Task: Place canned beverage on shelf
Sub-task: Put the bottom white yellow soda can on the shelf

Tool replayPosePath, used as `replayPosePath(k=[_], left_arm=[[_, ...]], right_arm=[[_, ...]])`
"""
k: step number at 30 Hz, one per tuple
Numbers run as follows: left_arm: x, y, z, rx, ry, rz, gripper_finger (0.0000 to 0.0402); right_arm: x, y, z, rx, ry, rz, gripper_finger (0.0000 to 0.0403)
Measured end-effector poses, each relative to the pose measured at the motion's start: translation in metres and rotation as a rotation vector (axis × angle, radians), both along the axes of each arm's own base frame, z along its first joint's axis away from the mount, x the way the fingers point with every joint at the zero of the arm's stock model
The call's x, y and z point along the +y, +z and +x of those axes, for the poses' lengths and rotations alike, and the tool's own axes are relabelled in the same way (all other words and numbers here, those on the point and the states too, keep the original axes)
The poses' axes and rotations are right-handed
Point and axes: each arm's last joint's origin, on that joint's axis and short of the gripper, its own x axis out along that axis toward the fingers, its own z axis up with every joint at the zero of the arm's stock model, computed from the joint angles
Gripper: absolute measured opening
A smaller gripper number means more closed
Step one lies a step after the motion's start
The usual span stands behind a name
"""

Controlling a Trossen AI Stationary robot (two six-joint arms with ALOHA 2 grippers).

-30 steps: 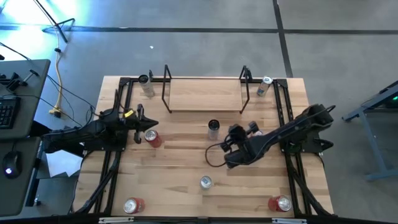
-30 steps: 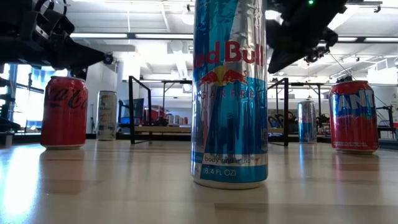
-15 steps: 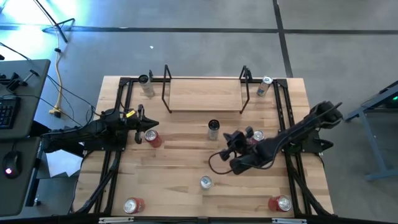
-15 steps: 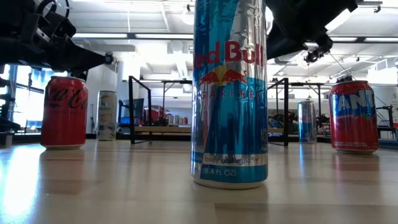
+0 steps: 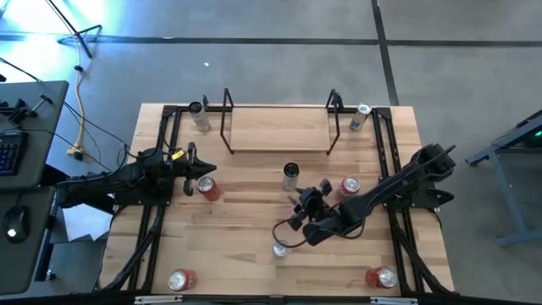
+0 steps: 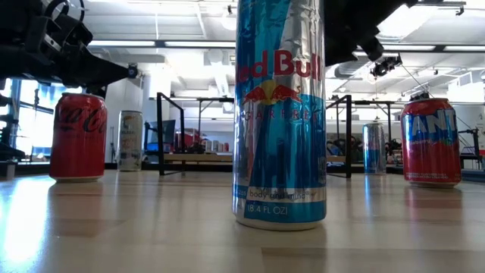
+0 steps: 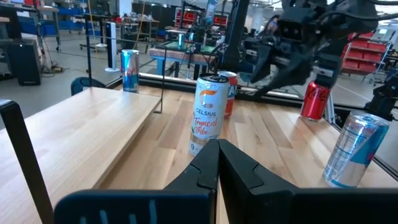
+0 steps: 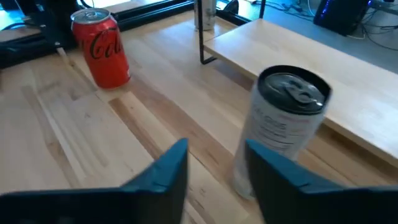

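Several cans stand on the worktop (image 5: 254, 212); none sits on the shelf (image 5: 278, 129) at upper centre. Right end effector (image 5: 303, 203), fingers apart, approaches the Celsius can (image 5: 290, 175) mid-frame; next it must straddle and clamp. Left end effector (image 5: 191, 161) waits closed, left.

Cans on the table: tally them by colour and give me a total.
Red cans: 4
Blue-and-silver cans: 2
White cans: 2
Total: 8
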Motion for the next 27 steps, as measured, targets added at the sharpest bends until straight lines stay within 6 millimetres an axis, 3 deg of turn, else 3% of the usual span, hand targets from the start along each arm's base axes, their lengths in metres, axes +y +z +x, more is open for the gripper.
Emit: replayPosePath(k=[4, 7, 13, 19, 27], left_arm=[[0.0, 0.0, 0.0, 0.0, 0.0, 0.0, 0.0001], [0.0, 0.0, 0.0, 0.0, 0.0, 0.0, 0.0001], [0.0, 0.0, 0.0, 0.0, 0.001, -0.016, 0.0001], [0.0, 0.0, 0.0, 0.001, 0.001, -0.012, 0.0001], [0.0, 0.0, 0.0, 0.001, 0.001, -0.01, 0.0001]], right_arm=[[0.002, 0.0, 0.011, -0.001, -0.015, -0.008, 0.0241], [0.001, 0.0, 0.016, 0.012, -0.033, -0.01, 0.0271], [-0.001, 0.001, 0.017, 0.056, -0.084, 0.005, 0.0279], [0.0, 0.015, 0.018, 0.081, -0.104, -0.011, 0.028], [-0.013, 0.01, 0.018, 0.071, -0.176, -0.008, 0.028]])
